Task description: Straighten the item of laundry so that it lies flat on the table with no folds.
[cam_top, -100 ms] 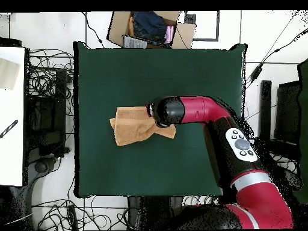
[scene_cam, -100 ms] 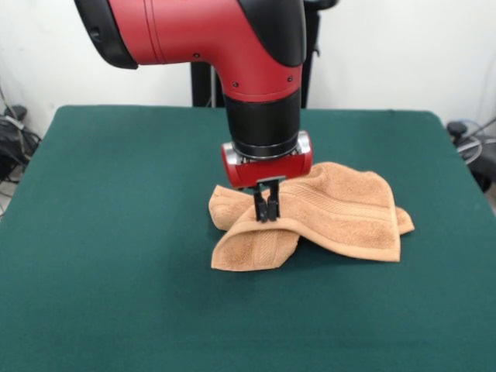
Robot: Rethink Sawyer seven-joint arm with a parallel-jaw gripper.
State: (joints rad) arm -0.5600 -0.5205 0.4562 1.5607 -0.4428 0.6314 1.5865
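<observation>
A small orange-tan terry hand towel (scene_cam, -100 ms: pixel 325 213) lies rumpled near the middle of a large rectangular table covered in dark green felt-like cloth (scene_cam, -100 ms: pixel 116 232), one corner doubled over into a loose flap toward the front edge and ribbed border bands showing across its upper layers. The black two-fingered gripper (scene_cam, -100 ms: pixel 266 208) of a red and black robot arm (scene_cam, -100 ms: pixel 232 39) stands upright over the towel's folded ridge, its slim fingers drawn close together and pinching a raised crease of the fabric. From overhead, the arm reaches across the table from one side, its wrist covering part of the towel. Beyond the table's edge sit an open cardboard box (cam_top, -100 ms: pixel 150 27) and tangled black cables (cam_top, -100 ms: pixel 48 90) on the pale floor.
</observation>
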